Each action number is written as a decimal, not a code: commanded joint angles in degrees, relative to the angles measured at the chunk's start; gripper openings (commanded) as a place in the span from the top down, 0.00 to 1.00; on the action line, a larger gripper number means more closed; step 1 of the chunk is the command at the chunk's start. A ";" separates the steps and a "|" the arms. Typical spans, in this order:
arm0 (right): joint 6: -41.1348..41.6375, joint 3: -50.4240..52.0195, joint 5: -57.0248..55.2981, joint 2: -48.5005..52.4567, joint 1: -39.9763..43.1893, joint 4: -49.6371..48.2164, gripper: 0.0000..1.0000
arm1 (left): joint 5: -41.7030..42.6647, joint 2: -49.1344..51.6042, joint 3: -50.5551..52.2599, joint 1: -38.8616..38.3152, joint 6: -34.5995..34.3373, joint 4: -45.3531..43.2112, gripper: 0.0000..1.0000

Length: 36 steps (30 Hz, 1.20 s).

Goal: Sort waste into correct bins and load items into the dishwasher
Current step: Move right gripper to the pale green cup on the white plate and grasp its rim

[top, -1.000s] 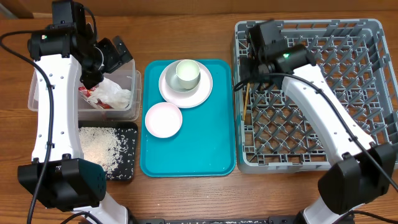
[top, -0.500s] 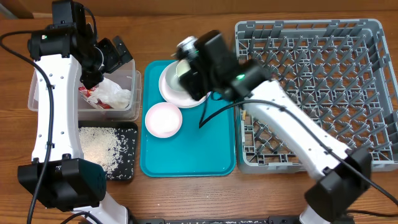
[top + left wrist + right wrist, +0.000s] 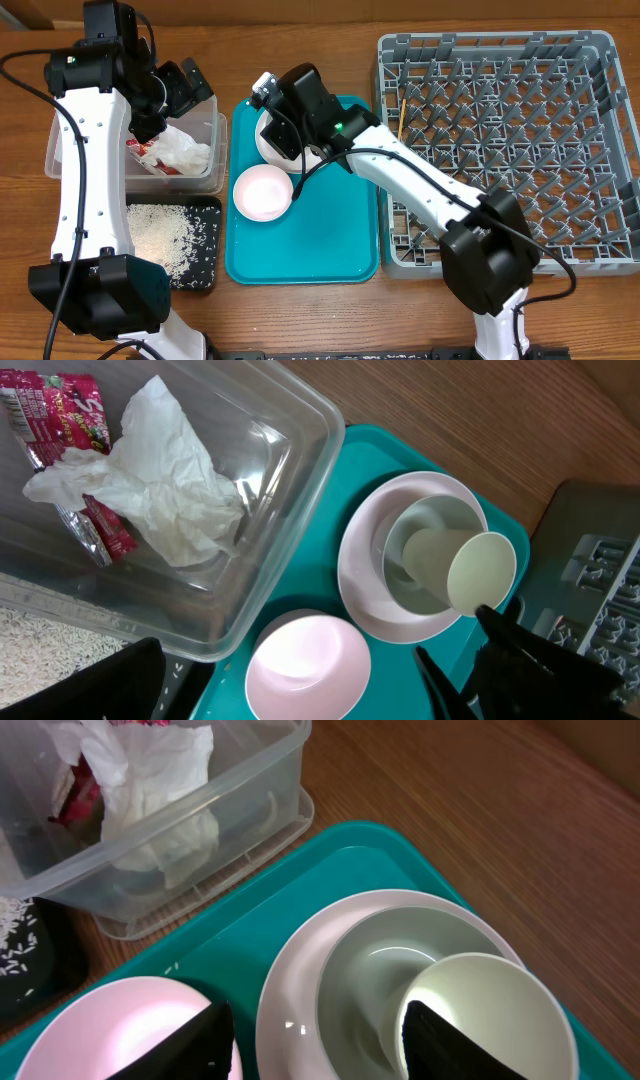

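My right gripper (image 3: pixel 283 128) (image 3: pixel 320 1045) hangs open over the whitish-pink plate (image 3: pixel 262 143) (image 3: pixel 290 1010) on the teal tray. A pale cup (image 3: pixel 490 1010) (image 3: pixel 472 567) lies tilted in a grey-white bowl (image 3: pixel 365 960) on that plate. One finger stands in front of the cup and nothing is gripped. A small white bowl (image 3: pixel 263 192) (image 3: pixel 308 665) sits beside the plate. Chopsticks (image 3: pixel 402 118) rest in the grey dishwasher rack (image 3: pixel 600 60). My left gripper (image 3: pixel 188 88) (image 3: pixel 290 695) stays open over the clear tub (image 3: pixel 215 150), which holds the red wrapper (image 3: pixel 60 410) and the tissue (image 3: pixel 160 490).
The black tray (image 3: pixel 205 250) with white rice grains (image 3: pixel 155 235) lies in front of the clear tub. The teal tray (image 3: pixel 300 250) sits between the bins and the rack. Both arms crowd the tray's far left corner.
The right arm has swung left from the rack to above the plate and cup, and its jaws have opened wider. The chopsticks stay in the rack. The left arm has not moved.
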<state>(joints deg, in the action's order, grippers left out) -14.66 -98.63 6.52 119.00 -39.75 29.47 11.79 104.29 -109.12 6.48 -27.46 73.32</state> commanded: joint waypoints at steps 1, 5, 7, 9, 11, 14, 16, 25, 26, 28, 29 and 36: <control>-0.81 0.11 -1.42 1.27 0.17 -1.25 0.44 | -0.24 0.07 -0.85 -0.13 0.46 0.09 0.00; -0.79 0.11 -4.42 1.42 0.22 -1.70 0.49 | -0.24 0.07 -0.85 -0.13 0.46 0.09 0.00; -0.79 0.11 -5.05 1.57 0.24 -1.68 0.50 | -0.24 0.07 -0.85 -0.13 0.46 0.09 0.00; -0.74 0.11 -5.05 1.92 0.28 -1.70 0.50 | -0.24 0.07 -0.85 -0.13 0.46 0.09 0.00; -0.28 0.11 -5.84 2.40 0.37 -1.95 0.50 | -0.24 0.07 -0.85 -0.13 0.46 0.09 0.00; 1.60 0.11 -6.56 3.41 1.03 -2.19 0.50 | -0.24 0.07 -0.85 -0.13 0.46 0.09 0.00; 3.54 0.11 -6.47 4.20 1.79 -2.12 0.50 | -0.24 0.07 -0.85 -0.13 0.46 0.09 0.00; 7.21 0.11 -5.99 4.55 3.78 0.28 0.51 | -0.24 0.07 -0.85 -0.13 0.46 0.09 0.00; 7.21 0.11 -5.05 4.55 3.82 0.66 0.51 | -0.24 0.07 -0.85 -0.13 0.46 0.09 0.00; 7.21 0.11 -2.71 4.55 3.82 0.87 0.54 | -0.24 0.07 -0.85 -0.13 0.46 0.09 0.00; 7.21 0.11 -1.44 4.55 3.82 0.87 0.55 | -0.24 0.07 -0.85 -0.13 0.46 0.09 0.00; 7.21 0.11 0.13 4.55 3.72 1.03 0.58 | -0.24 0.07 -0.85 -0.13 0.46 0.09 0.00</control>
<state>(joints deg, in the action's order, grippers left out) -7.75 -98.56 5.15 123.35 -35.73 30.59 11.79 104.29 -109.12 6.48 -27.46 73.34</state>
